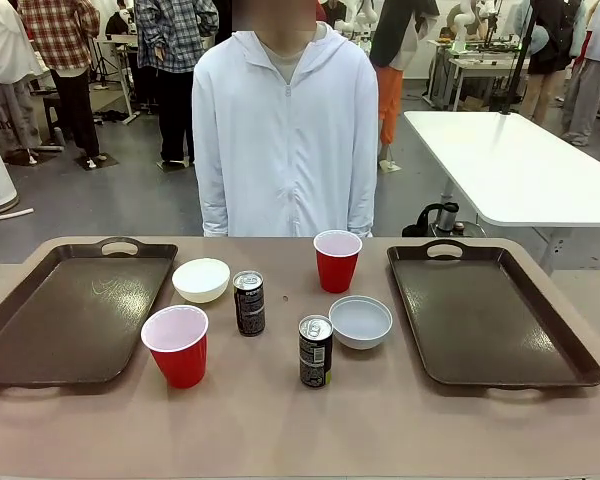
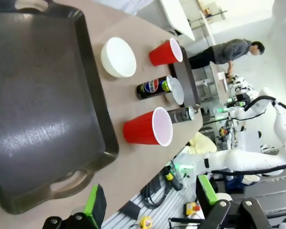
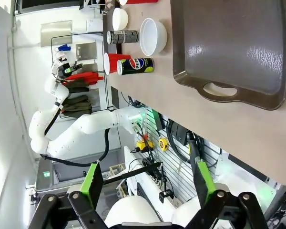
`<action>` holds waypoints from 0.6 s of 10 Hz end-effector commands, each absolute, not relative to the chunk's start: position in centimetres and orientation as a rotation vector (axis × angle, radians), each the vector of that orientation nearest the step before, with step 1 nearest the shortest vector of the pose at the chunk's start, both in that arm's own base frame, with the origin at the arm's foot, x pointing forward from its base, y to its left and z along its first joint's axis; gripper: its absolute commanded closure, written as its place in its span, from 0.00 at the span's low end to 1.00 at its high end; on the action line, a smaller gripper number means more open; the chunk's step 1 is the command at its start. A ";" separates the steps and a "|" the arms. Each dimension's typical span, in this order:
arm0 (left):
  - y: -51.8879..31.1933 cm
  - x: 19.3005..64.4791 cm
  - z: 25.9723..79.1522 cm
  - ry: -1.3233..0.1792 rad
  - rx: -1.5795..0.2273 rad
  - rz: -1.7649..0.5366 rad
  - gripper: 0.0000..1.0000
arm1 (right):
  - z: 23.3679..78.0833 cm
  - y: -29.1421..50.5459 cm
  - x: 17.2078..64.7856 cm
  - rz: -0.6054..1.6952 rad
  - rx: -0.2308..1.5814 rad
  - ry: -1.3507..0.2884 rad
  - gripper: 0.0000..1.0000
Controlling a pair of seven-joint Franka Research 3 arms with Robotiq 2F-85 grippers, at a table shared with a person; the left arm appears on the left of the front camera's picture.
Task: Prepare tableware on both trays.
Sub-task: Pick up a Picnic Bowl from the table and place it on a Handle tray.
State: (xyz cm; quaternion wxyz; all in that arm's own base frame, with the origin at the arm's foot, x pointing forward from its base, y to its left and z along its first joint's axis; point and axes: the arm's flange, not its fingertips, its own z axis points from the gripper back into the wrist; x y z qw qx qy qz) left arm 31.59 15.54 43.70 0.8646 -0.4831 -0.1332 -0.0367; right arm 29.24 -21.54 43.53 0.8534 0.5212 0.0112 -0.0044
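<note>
Judged at the very start: nothing loaded on either tray. Left tray (image 1: 70,310) and right tray (image 1: 490,320) both bare, lying flat toward the two ends of the counter (image 1: 280,420).

All six pieces standing on the open counter between them, none touching a tray:
- **Toward the left:** whitish bowl (image 1: 201,280) just beside the left tray's far right corner, near red cup (image 1: 177,345) upright close to that tray's right rim, far can (image 1: 248,302) just right of both.
- **Toward the right:** far red cup (image 1: 337,260) upright, second bowl (image 1: 360,322) short of the right tray's left rim, near can (image 1: 315,351) just beside that bowl.

Left to do, by this reckoning: one cup, one bowl and one can onto each tray, so the whole job.

Left tool (image 2: 150,198) spread wide, green pads apart, nothing between them, hanging off the near edge by the left tray's handle slot. Right tool (image 3: 148,181) likewise wide open and empty, off the near edge by the right tray.

Surface smooth, matt, tan-brown, with rounded corners. At the far side, a person (image 1: 285,130) in a white zipped hoodie, hands hidden. Beyond, grey floor, a white table (image 1: 520,165) far right, other people standing farther off.
</note>
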 end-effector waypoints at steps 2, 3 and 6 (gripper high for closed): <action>16.2 31.6 43.3 -0.280 -1.037 -0.063 0.00 | 43.4 -21.7 29.0 -0.011 1.110 0.021 0.00; 16.2 31.6 43.3 -0.280 -1.037 -0.063 0.00 | 43.4 -21.7 29.0 -0.011 1.110 0.021 0.00; 16.2 31.6 43.3 -0.280 -1.037 -0.063 0.00 | 43.4 -21.7 29.0 -0.011 1.110 0.021 0.00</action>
